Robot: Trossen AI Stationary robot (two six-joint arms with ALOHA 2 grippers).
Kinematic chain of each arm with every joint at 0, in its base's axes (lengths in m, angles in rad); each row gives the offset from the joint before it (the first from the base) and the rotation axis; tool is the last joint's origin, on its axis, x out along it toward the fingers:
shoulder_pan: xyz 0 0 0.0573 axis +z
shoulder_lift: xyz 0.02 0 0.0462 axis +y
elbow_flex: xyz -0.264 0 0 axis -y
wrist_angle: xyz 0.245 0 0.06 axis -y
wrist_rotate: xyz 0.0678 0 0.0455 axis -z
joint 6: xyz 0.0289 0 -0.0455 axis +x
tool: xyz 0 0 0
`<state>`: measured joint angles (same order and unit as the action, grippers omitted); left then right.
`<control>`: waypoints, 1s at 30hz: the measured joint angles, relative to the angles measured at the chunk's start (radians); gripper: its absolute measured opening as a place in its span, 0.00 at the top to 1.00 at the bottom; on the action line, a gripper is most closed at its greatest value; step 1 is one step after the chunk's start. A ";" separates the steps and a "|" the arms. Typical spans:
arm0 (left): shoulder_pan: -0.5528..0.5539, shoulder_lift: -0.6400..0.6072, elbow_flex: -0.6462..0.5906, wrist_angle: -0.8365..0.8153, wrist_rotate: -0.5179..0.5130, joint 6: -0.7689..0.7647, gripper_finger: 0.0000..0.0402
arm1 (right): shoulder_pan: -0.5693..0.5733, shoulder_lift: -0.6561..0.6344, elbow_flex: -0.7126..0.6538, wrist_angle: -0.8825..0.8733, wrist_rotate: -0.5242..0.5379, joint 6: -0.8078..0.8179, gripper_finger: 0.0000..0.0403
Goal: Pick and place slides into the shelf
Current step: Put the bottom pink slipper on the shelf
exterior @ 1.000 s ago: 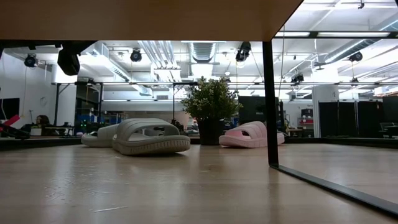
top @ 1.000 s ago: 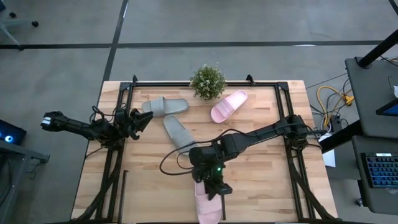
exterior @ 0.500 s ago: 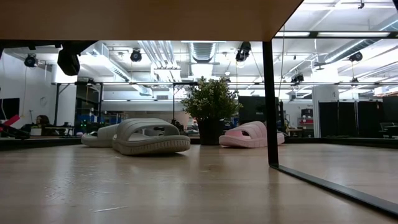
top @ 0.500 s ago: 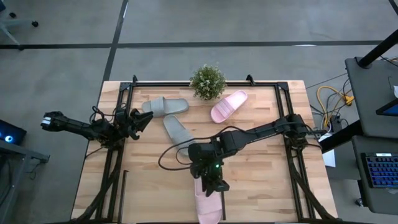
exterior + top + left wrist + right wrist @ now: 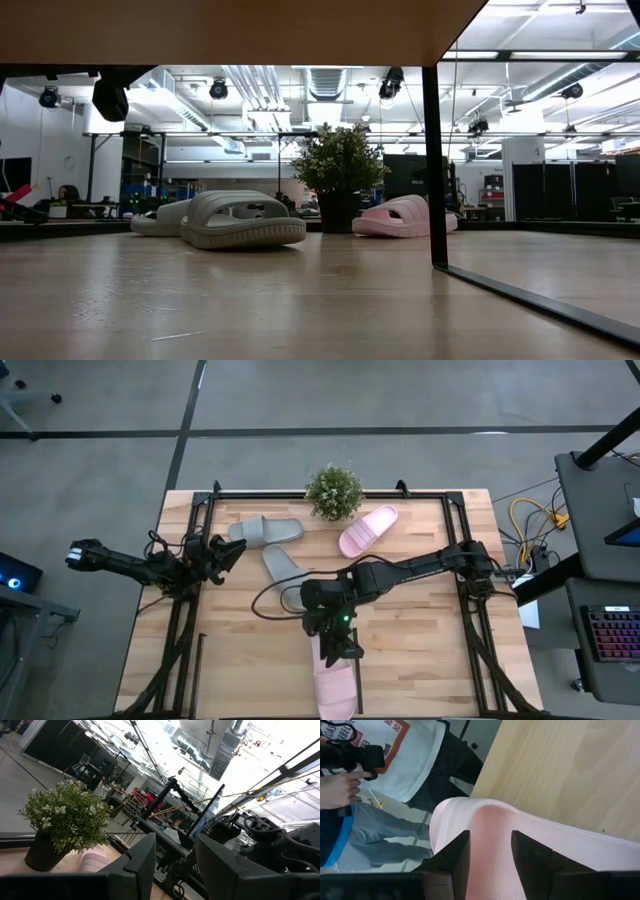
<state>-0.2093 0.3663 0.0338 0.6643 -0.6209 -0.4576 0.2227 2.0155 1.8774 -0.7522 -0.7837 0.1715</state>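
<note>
One pale pink slide (image 5: 335, 688) lies lengthwise at the table's near edge, beside a thin black shelf bar (image 5: 357, 695). In the right wrist view its end (image 5: 451, 815) reaches past the shelf top's edge. My right gripper (image 5: 341, 651) hangs just above its far part, open, with the fingers (image 5: 454, 865) apart over the pink surface. A second pink slide (image 5: 368, 530) and two grey-green slides (image 5: 266, 530) (image 5: 285, 572) rest flat, soles down, on the far half of the table. My left gripper (image 5: 228, 552) waits open at the left side with nothing between its fingers.
A small potted plant (image 5: 333, 492) stands at the far edge between the slides. Black frame rails (image 5: 190, 610) run along both sides of the table. In the low view a shelf upright (image 5: 432, 160) stands under the wooden shelf top. People stand beyond the near edge (image 5: 415, 750).
My right gripper has drawn back a little from the near edge toward the table's middle, rising slightly. The pink slide under it has stayed where it lay, and more of it shows now.
</note>
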 joint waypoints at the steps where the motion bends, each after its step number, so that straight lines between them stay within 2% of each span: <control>1: 0.000 0.000 0.000 0.000 0.000 0.000 0.69 | -0.002 0.000 0.000 0.000 0.000 0.000 0.67; 10: 0.000 0.000 0.000 0.000 0.000 -0.001 0.69 | -0.041 0.000 0.000 0.018 0.009 0.004 0.68; 24: 0.000 0.000 0.000 0.000 0.000 -0.002 0.69 | -0.049 0.000 0.000 0.146 0.294 -0.066 0.80; 30: 0.000 0.000 0.000 0.000 0.000 -0.001 0.69 | -0.049 0.000 0.000 0.135 0.301 -0.130 0.91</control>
<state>-0.2096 0.3660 0.0338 0.6643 -0.6209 -0.4587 0.1738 2.0151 1.8778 -0.6169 -0.4829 0.0414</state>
